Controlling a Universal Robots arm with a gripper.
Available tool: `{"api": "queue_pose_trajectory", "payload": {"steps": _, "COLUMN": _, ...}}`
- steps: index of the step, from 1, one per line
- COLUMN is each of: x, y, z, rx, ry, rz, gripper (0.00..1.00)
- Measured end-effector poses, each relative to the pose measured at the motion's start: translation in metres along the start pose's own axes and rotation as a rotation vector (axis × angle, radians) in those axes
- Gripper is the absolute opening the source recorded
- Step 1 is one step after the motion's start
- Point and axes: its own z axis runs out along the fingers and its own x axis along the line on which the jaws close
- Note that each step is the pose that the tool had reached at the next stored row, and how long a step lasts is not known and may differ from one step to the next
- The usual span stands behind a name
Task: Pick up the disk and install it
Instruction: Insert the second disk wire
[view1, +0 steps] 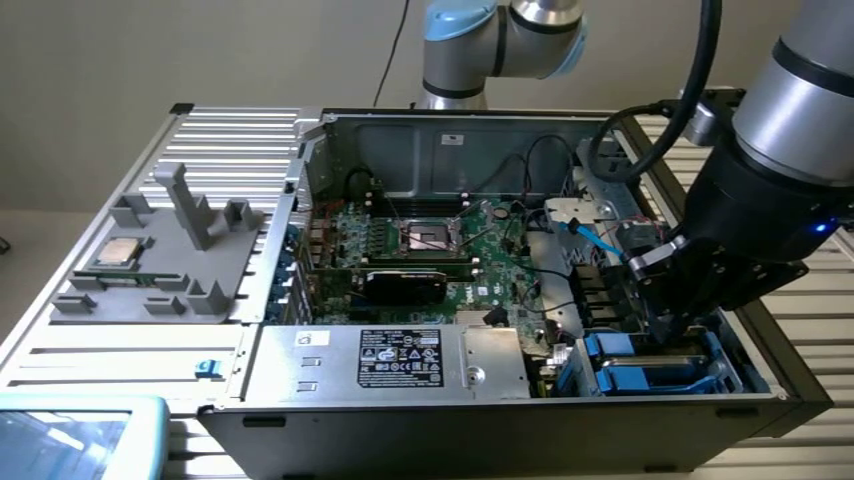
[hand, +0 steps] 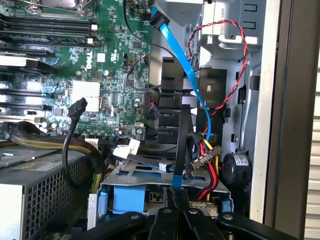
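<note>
Fingers (hand: 177, 212) closed together, low in the computer case (view1: 787, 385), just above the disk (hand: 127, 197) in its bay.

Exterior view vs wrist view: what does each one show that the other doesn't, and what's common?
Exterior only: the grey fixture tray beside the open case with a silver processor chip on it, the black-stickered power supply box, and the arm's black wrist reaching into the case.

Wrist only: a red-black twisted wire and a multicoloured power connector.

Both: the green motherboard, the blue cable, and the blue drive carrier in its bay.
</note>
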Motion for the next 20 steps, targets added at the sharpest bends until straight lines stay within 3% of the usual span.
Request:
{"api": "queue_pose_trajectory", "payload": {"steps": 9, "x": -0.001, "y": -0.0002, "z": -0.0098, "rx": 0.0003, "ry": 0.0023, "rz": 0.000, "gripper": 0.11}}
{"api": "queue_pose_trajectory", "payload": {"steps": 13, "x": -0.013, "y": -0.0009, "z": -0.0100, "rx": 0.0006, "ry": 0.0036, "rz": 0.000, "gripper": 0.11}}
{"api": "queue_pose_trajectory", "payload": {"steps": 20, "x": -0.014, "y": -0.0008, "z": -0.0034, "rx": 0.0005, "ry": 0.0036, "rz": 0.000, "gripper": 0.11}}
